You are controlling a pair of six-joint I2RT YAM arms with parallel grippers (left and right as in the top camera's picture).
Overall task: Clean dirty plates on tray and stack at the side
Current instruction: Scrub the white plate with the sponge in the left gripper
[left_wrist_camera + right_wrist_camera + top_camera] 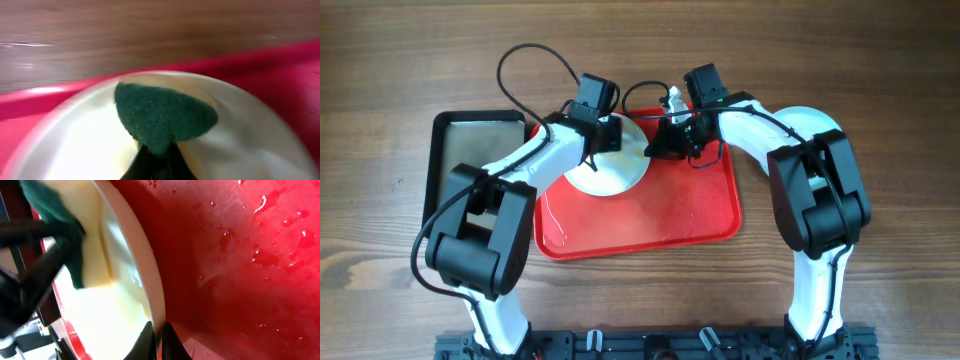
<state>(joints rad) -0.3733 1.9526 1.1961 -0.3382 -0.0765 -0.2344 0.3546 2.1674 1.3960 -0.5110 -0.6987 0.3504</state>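
Grip on plate in tray
Rim pinched between right fingers; left fingers, closed on sponge, press it onto plate face.

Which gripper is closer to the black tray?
Left. The left gripper is over the white plate, right of the black tray; the right gripper grips the plate's right-hand rim.

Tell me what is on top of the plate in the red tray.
A green sponge sits on the plate, held by the left gripper. The right gripper pinches the plate's rim. The surface under the sponge is hidden.
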